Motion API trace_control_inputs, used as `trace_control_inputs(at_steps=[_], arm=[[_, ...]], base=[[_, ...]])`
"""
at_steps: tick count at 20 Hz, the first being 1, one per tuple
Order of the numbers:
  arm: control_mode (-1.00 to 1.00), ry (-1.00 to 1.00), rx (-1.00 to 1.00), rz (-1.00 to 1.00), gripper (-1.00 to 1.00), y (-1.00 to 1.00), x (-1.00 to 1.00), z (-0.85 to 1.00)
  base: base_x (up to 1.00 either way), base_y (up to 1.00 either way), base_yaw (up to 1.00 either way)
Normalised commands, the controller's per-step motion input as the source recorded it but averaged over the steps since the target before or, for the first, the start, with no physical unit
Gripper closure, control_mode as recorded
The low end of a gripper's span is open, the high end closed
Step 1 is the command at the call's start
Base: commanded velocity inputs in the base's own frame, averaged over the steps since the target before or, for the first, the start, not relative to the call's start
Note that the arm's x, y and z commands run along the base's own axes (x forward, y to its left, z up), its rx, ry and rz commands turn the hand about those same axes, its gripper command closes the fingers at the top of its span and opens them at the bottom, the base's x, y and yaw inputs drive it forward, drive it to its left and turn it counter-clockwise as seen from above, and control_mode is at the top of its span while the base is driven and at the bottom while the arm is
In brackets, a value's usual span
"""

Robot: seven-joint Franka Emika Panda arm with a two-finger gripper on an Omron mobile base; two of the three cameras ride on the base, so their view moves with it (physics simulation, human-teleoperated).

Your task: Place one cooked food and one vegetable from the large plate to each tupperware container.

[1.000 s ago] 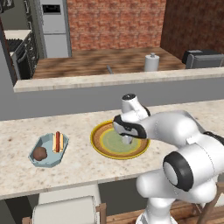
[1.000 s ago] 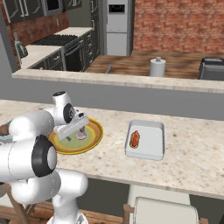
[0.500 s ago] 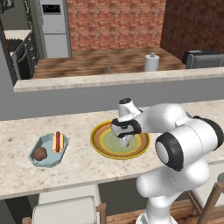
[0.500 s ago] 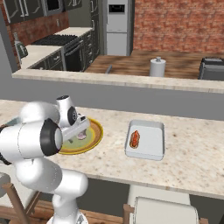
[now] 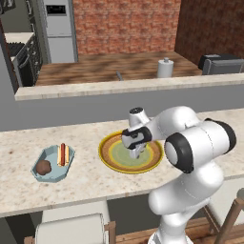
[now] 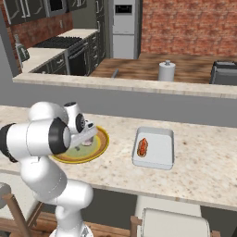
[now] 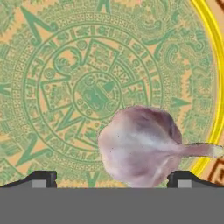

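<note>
While open over the large plate [image 5: 110,159], claw [image 7: 111,178] astride pale bulb [image 7: 138,146].

Speckled beige counter [image 5: 86,178], 1 large plate [image 5: 110,159], 1 light-blue container [image 5: 53,174], 1 grey-white container [image 6: 162,152]

Arm covers the left part of the large plate [image 6: 102,144] in right base view. Pale bulb [image 5: 138,153] mostly visible in hand view; probably touching plate, can't confirm. Hand view crops plate edges.
</note>
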Motion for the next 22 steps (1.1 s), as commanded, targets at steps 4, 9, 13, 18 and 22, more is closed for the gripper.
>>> trace_control_inputs(at_steps=[4,9,13,18,22], arm=[[-1.0,-0.01,0.02,0.0,-1.0,0.0,0.28,-0.06],[-1.0,0.0,0.0,0.0,-1.0,0.03,0.23,-0.13],[-1.0,0.0,0.0,0.0,-1.0,0.14,0.22,-0.15],[-1.0,0.0,0.0,0.0,1.0,0.13,0.1,-0.18],[-1.0,0.0,0.0,0.0,1.0,-0.17,-0.01,-0.19]], base=[[0.0,0.0,0.0],[0.0,0.0,0.0],[0.0,0.0,0.0],[0.0,0.0,0.0],[0.0,0.0,0.0]])
